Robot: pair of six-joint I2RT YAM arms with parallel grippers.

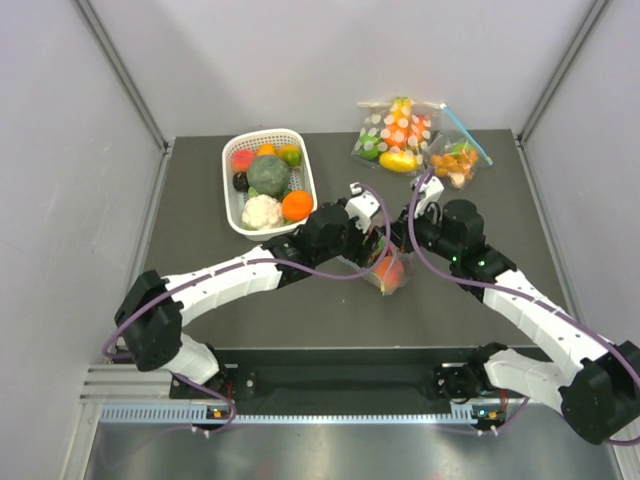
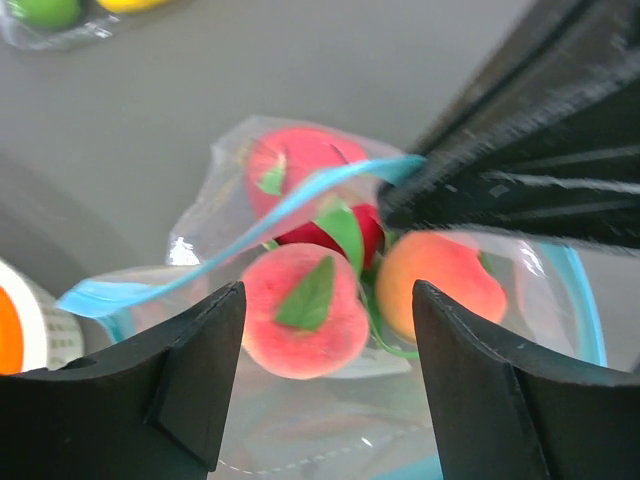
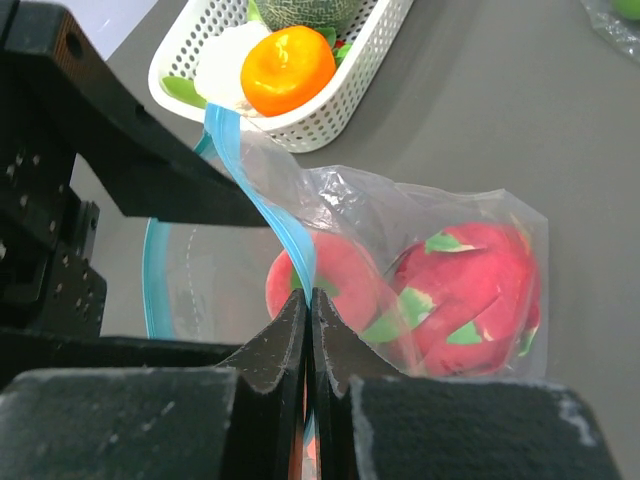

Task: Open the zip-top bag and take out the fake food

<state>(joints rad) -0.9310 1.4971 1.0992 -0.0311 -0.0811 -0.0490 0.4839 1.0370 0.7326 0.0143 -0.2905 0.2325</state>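
Note:
The zip-top bag (image 1: 388,270) lies mid-table between both grippers, its mouth pulled open. My right gripper (image 3: 309,300) is shut on its teal-blue zip strip (image 3: 262,205) and holds that edge up. Through the plastic I see a pink-red dragon fruit (image 3: 470,300) and a pink-red fruit (image 3: 340,285). My left gripper (image 2: 328,380) is open at the bag's mouth (image 2: 150,290), holding nothing. Just beyond its fingertips lie a pink peach (image 2: 305,320), an orange peach (image 2: 440,285) and a dark red fruit (image 2: 335,235). All the fruit is inside the bag.
A white basket (image 1: 240,205) with a green melon, a cauliflower and an orange (image 1: 296,205) stands left of the grippers, close to the left arm. A polka-dot bag (image 1: 395,130) and a small bag of orange pieces (image 1: 455,160) lie at the back right.

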